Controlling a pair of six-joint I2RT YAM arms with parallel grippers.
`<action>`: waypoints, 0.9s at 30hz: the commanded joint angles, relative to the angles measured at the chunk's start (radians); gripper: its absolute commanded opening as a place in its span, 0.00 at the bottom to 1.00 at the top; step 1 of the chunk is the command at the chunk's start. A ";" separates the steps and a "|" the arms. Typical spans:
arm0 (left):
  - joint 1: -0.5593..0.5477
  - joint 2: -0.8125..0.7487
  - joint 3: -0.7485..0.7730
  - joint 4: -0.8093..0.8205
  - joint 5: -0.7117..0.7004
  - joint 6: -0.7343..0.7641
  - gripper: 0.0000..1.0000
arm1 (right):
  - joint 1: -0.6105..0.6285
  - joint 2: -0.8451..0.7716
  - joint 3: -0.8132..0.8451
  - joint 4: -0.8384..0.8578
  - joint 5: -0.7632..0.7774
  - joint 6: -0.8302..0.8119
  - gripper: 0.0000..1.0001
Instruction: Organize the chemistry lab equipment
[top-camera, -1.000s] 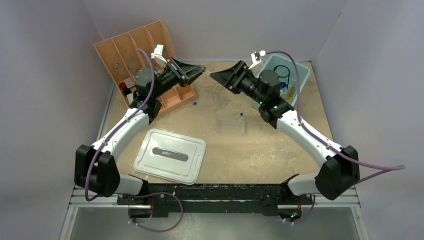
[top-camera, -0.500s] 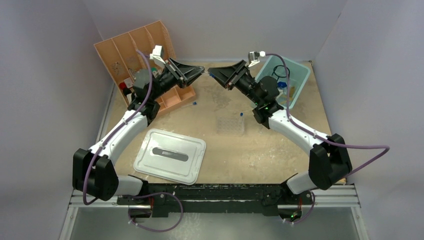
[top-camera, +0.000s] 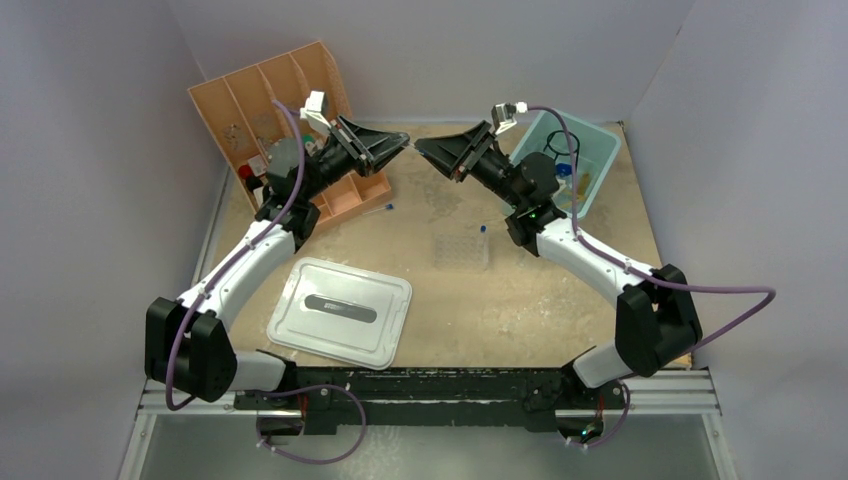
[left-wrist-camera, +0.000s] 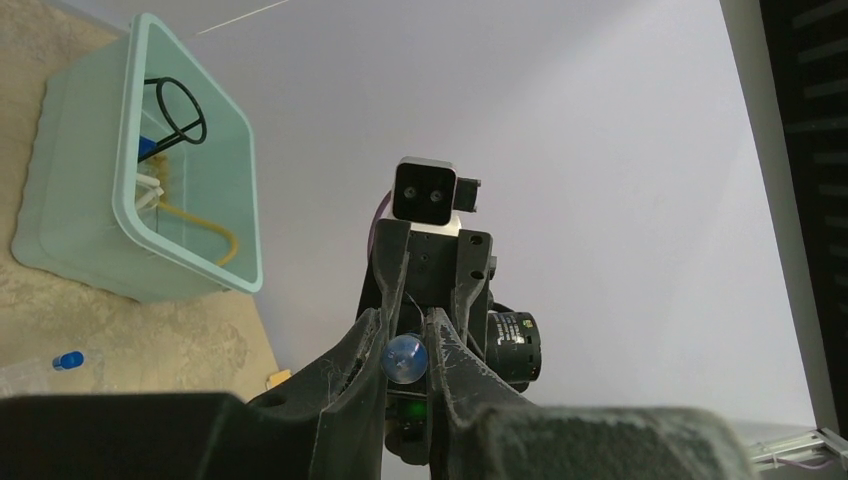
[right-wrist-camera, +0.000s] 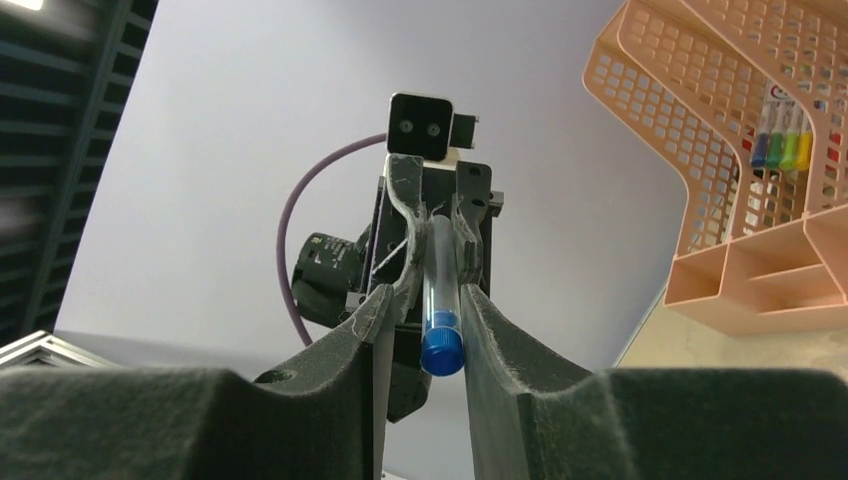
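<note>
Nearest the arm bases, a pale lid (top-camera: 340, 312) lay flat on the sandy counter (top-camera: 520, 300). The clear tube rack (top-camera: 462, 250) sat just beyond it toward the middle, with a loose tube (top-camera: 482, 229) beside the rack's far corner. Above the far middle of the counter the two arms met nose to nose, well clear of the surface. The left end effector (left-wrist-camera: 405, 345) was pressed together on a blue-capped thin tube (right-wrist-camera: 440, 285), both fingers touching it in the left wrist view. The tube's long axis ran straight across the gap from one arm to the other, cap end pointing into the right end effector (right-wrist-camera: 428, 300). That one stood partly spread around the cap: one finger was at or just beside it, and daylight showed on the other side, so it did not appear to grip. By these views the moment looked like a handover, and the next move would turn on the right fingers closing squarely on the cap end before the left let go. The rack lay below and nearer than both, somewhat closer to the right arm. Farther back, the teal bin (left-wrist-camera: 247, 190) held the amber rubber hose (left-wrist-camera: 205, 222) and the black wire ring (left-wrist-camera: 204, 122). The peach organizer (top-camera: 270, 100) stood at the far left.
</note>
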 joint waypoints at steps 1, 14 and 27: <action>0.000 -0.006 0.015 0.019 -0.010 0.027 0.00 | 0.001 -0.014 0.012 0.020 -0.053 0.002 0.31; 0.000 -0.001 0.021 -0.054 -0.010 0.099 0.27 | -0.006 -0.027 0.031 -0.062 -0.055 -0.046 0.10; 0.037 -0.076 0.108 -0.674 -0.232 0.582 0.75 | -0.148 -0.161 0.109 -0.941 -0.060 -0.535 0.06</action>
